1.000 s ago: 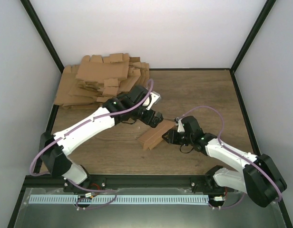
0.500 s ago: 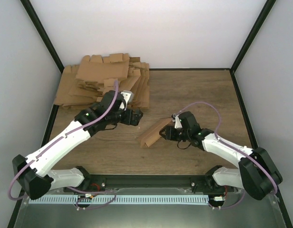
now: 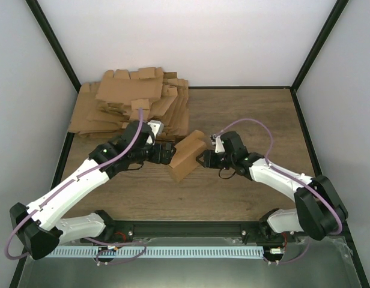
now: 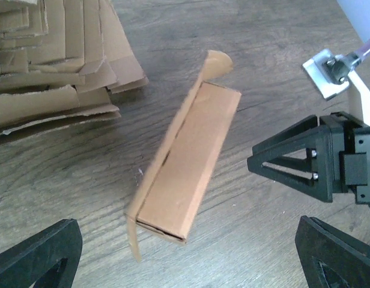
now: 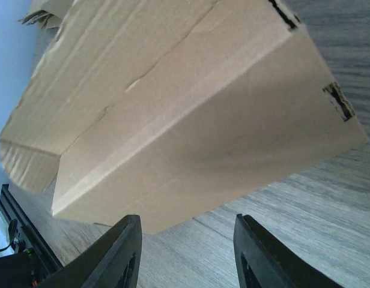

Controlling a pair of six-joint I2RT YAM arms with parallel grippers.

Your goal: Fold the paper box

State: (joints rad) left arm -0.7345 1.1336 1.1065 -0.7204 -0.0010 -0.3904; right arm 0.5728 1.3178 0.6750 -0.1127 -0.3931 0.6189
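Note:
The paper box [image 3: 187, 157] is a partly folded brown carton lying tilted on the wooden table between my two grippers. In the left wrist view the paper box [image 4: 188, 159] shows a long side toward the camera, with a loose flap at each end. My left gripper [image 3: 168, 154] is open and empty just left of it, its fingers [image 4: 38, 258] spread wide. My right gripper [image 3: 203, 159] is open and empty just right of it, and also shows in the left wrist view [image 4: 275, 159]. The box [image 5: 185, 102] fills the right wrist view above my right gripper [image 5: 188, 240].
A big pile of flat brown cardboard blanks [image 3: 130, 107] lies at the table's back left, and its edge shows in the left wrist view [image 4: 53, 66]. White walls with black frame posts [image 3: 311, 54] enclose the table.
My left gripper drew back to the left. The box shifted up and left and now stands steeper. My right gripper followed it leftward.

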